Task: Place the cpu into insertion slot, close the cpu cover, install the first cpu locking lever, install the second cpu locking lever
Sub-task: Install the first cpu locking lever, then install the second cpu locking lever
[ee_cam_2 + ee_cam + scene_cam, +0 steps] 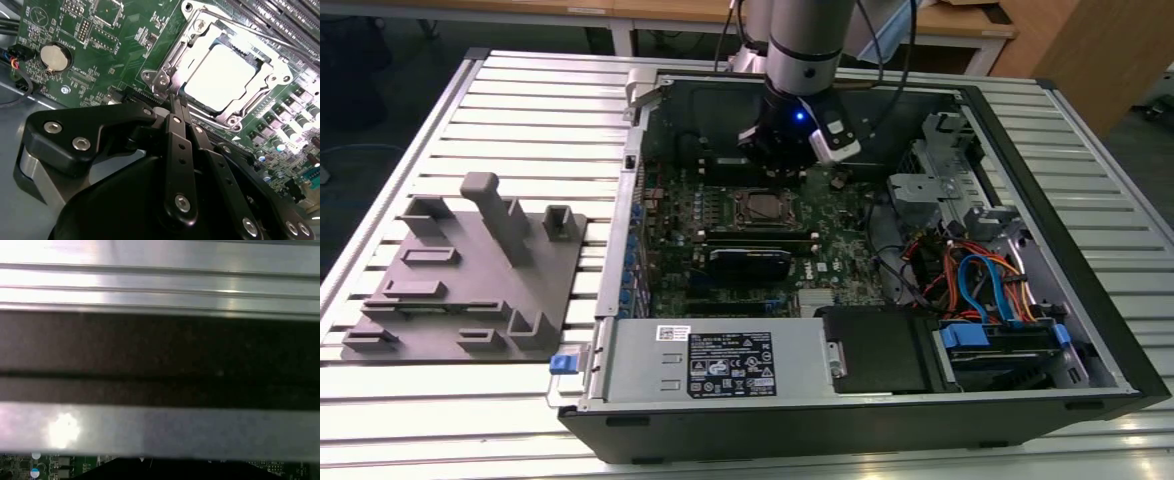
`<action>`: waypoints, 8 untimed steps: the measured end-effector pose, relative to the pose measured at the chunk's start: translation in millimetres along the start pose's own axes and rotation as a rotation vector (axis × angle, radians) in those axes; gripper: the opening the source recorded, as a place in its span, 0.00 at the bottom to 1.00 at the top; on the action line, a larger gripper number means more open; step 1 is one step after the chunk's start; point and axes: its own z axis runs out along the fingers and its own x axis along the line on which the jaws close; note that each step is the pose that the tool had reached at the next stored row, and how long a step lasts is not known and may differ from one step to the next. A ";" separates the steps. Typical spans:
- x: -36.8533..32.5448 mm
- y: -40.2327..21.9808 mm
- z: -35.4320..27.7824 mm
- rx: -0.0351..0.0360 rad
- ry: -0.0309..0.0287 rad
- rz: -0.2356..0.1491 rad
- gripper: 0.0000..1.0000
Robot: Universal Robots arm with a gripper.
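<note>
In the second wrist view the gripper (176,107) has its jaws pressed together and holding nothing, its tip at the near edge of the cover (176,65), which lies closed over the cpu (220,77) in the slot (758,207), so I judge a locking lever step is in hand, calling for a careful hooking push.

Arm (798,40) reaches straight down, wrist vertical. Gripper (176,104) black, fingers (178,150) drawn together with tips touching, nothing between them in second wrist view.
</note>
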 end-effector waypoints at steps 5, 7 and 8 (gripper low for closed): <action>0.0 -1.4 -0.1 0.0000 0.0000 0.000 0.10; 0.0 -2.3 -0.2 0.0001 0.0001 0.000 0.10; 0.0 -3.0 -0.2 0.0000 0.0000 0.000 0.10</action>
